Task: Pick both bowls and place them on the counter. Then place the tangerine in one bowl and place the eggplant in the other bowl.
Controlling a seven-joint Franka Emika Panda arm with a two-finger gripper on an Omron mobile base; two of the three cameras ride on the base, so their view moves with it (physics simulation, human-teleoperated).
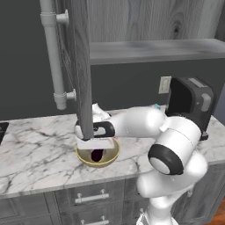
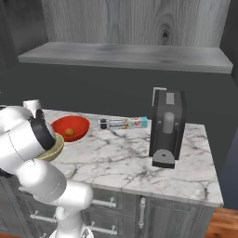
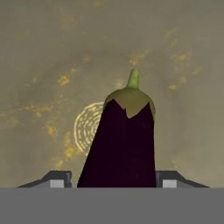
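Eggplant (image 3: 120, 144) hangs stem-down between the tool's (image 3: 113, 178) parted fingertips inside the tan bowl (image 1: 97, 154) near the worktop's (image 1: 35, 149) front edge, whether gripped or freed unclear; tangerine (image 2: 69, 132) sits in the red bowl (image 2: 70, 128).

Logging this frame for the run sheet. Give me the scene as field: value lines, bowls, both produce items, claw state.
tan bowl: on the counter, under the claw
eggplant: inside the tan bowl, between the claw tips, stem end pointing away from the hand camera
claw: over the tan bowl, tips either side of the eggplant; cannot tell whether it grips or has let go
red bowl: on the counter beside the tan bowl
tangerine: in the red bowl
coffee machine: on the counter, apart from the bowls
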